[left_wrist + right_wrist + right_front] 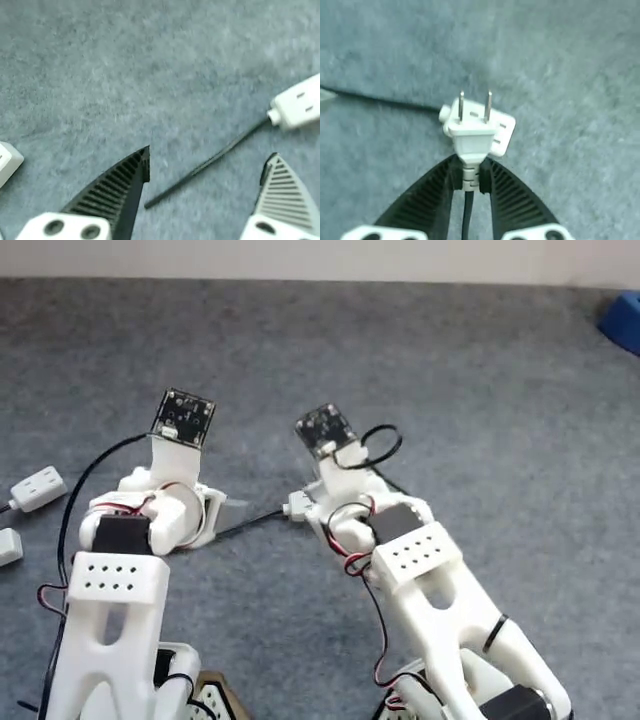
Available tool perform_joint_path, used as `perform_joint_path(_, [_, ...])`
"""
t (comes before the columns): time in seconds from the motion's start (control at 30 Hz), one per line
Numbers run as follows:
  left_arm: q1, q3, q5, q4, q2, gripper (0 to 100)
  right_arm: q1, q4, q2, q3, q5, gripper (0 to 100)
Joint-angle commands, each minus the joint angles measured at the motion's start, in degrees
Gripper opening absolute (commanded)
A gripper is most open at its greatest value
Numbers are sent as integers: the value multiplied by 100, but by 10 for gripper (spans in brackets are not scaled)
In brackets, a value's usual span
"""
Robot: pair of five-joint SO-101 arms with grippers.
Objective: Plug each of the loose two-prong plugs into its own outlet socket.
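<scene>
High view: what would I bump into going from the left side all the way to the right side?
white outlet socket → left arm → right arm → blue thing at the far edge

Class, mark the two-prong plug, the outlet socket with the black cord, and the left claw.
two-prong plug (470, 135), right wrist view, white body.
outlet socket (300, 104), left wrist view, slotted face.
left claw (209, 155), left wrist view, midway between fingertips.

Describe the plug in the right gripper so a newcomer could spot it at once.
On the grey table, find the right gripper. It is shut on the neck of the white two-prong plug, held close to a white outlet socket. Unlike that slotted socket, the plug shows two bare metal prongs pointing away from the gripper.
</scene>
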Motion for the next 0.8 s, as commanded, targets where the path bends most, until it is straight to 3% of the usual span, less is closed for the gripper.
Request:
perform_joint_path(0.0, [224, -13, 62, -422, -92, 351, 22, -75, -31, -444, -141, 5])
perform_joint_path(0.23, [567, -101, 466, -1284, -75, 355, 22, -602, -189, -251, -149, 6])
perform_joint_path(0.47, [1068, -40, 923, -2224, -48, 355, 22, -1051, -1288, 637, -97, 6])
perform_joint_path(0.77, [1710, -31, 1266, -2286, -48, 356, -4, -1042, -1420, 743, -97, 6])
